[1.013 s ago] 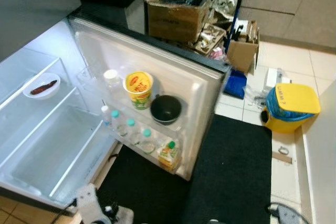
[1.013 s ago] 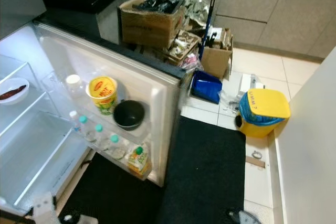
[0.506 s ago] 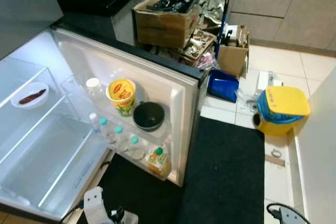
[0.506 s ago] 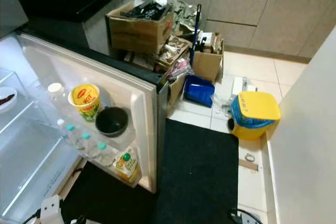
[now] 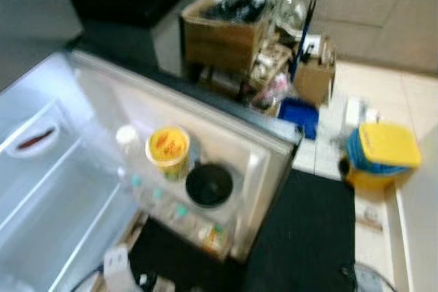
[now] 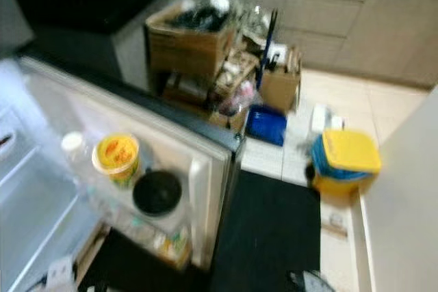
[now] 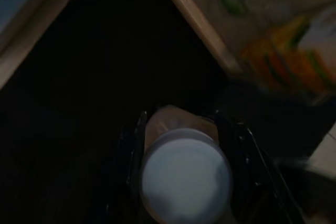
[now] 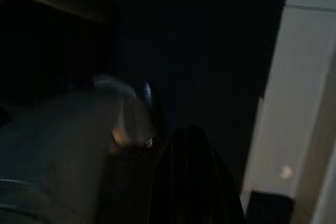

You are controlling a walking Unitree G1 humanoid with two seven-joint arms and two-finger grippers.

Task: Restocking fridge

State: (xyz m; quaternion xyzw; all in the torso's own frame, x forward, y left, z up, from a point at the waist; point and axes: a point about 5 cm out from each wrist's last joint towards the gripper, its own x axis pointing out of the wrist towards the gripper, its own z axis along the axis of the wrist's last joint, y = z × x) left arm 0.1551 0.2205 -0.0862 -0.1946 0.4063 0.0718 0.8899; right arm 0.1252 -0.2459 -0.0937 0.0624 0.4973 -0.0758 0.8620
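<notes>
1. Left wrist view: the left gripper [image 7: 181, 145] has its two black fingers [image 7: 131, 145] pressed against either side of a small cup [image 7: 185, 178] with a pale, flat lid, seen from above.
2. The cup hangs low over the dark mat [image 5: 315, 237], just beside the open fridge door [image 5: 205, 128], whose racks carry a yellow tub [image 5: 168, 150], a black bowl [image 5: 209, 184] and small bottles [image 5: 179, 211].
3. Handling, as a judgement: the cup looks light and thin-walled, probably with a foil or plastic lid, so a hard squeeze could dent it or pop the seal. The side grip below the rim appears suitable; it should stay upright.
4. Right gripper [image 8: 191, 177]: dim view; I cannot tell whether its fingers are spread or together.
5. Head views are blurred; the shelves [image 5: 61, 189] inside the fridge offer room.
</notes>
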